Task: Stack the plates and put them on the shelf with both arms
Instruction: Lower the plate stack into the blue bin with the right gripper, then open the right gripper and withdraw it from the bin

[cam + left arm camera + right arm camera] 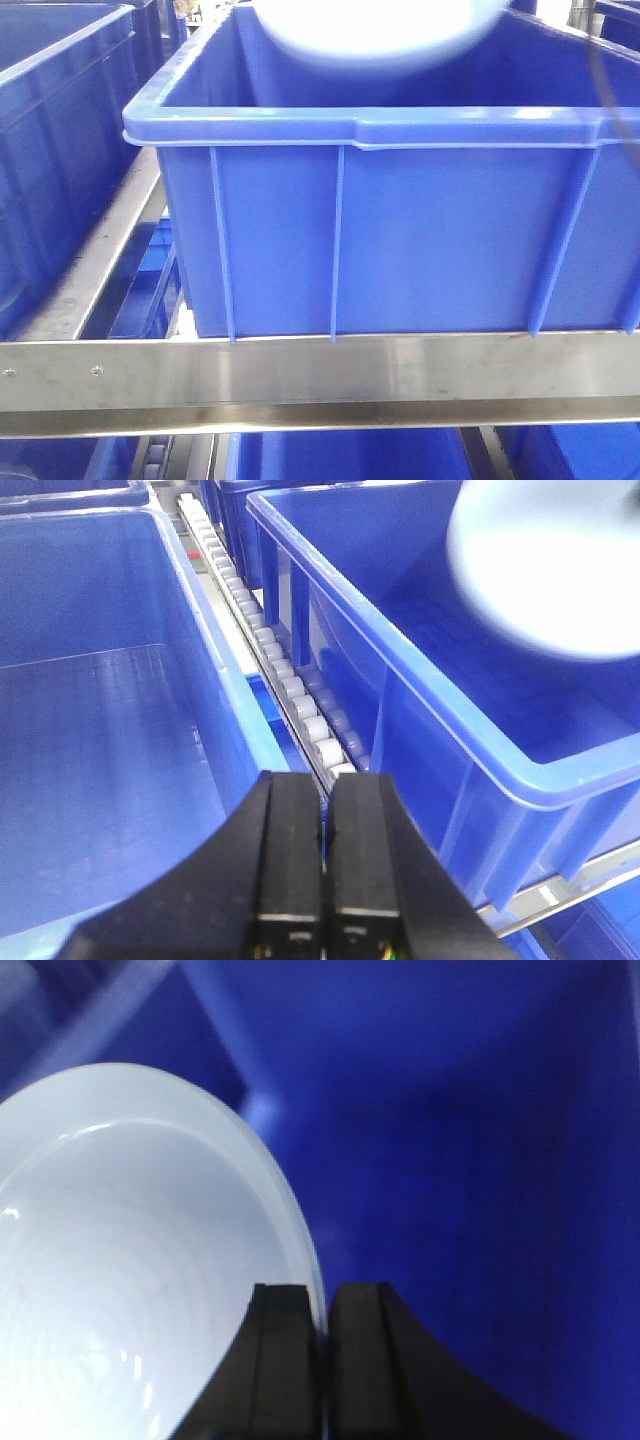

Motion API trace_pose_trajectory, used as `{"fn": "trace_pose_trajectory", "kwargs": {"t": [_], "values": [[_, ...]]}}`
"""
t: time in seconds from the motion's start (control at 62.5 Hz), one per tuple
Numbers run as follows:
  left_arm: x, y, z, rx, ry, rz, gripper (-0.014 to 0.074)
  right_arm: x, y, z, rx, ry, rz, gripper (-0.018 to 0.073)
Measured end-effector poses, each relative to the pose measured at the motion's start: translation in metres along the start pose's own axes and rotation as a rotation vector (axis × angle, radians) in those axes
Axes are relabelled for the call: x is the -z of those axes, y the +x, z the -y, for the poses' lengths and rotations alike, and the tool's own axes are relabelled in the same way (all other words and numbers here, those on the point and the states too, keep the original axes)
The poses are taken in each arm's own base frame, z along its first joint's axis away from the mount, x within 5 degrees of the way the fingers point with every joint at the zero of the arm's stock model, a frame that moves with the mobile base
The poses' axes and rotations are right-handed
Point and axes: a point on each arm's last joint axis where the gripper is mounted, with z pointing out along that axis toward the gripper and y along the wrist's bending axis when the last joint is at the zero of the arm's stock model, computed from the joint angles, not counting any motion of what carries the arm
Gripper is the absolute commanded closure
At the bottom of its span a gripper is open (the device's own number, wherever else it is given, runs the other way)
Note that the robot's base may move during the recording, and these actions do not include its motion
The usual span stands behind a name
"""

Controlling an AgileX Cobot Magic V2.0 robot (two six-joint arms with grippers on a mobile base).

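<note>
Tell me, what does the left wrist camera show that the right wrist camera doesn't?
Only the left wrist view shows the left gripper, its dark jaws closed on nothing, above a track of small pale rollers running between two ribbed blue plastic crates.

Only the right wrist view shows the right gripper pinching the rim of the round pale bluish-white plate, whose faint concentric rings are visible.

Both show that plate, blurred in the left view, held over the deep blue crate interior.
</note>
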Motion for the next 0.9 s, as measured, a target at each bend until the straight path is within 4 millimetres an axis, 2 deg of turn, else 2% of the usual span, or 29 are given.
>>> {"fn": "trace_pose_trajectory", "kwargs": {"t": [0.288,0.448,0.544,0.608,0.736,0.8,0.848,0.896], "values": [[0.000,0.000,0.000,0.000,0.000,0.000,0.0512,-0.062,0.040,0.014,-0.009,0.030,-0.186,0.0503],[0.000,0.000,0.000,0.000,0.000,0.000,0.0512,-0.081,0.059,0.018,-0.012,0.036,-0.257,0.0501],[0.000,0.000,0.000,0.000,0.000,0.000,0.0512,-0.083,0.063,0.018,-0.013,0.035,-0.278,0.0483],[0.000,0.000,0.000,0.000,0.000,0.000,0.0512,-0.083,0.063,0.018,-0.014,0.033,-0.283,0.0426],[0.000,0.000,0.000,0.000,0.000,0.000,0.0512,-0.082,0.061,0.016,-0.014,0.023,-0.309,0.0173],[0.000,0.000,0.000,0.000,0.000,0.000,0.0512,-0.082,0.060,0.016,-0.014,0.019,-0.314,0.0074],[0.000,0.000,0.000,0.000,0.000,0.000,0.0512,-0.081,0.058,0.015,-0.013,0.016,-0.318,0.0038],[0.000,0.000,0.000,0.000,0.000,0.000,0.0512,-0.081,0.057,0.015,-0.013,0.012,-0.326,0.0041]]}}
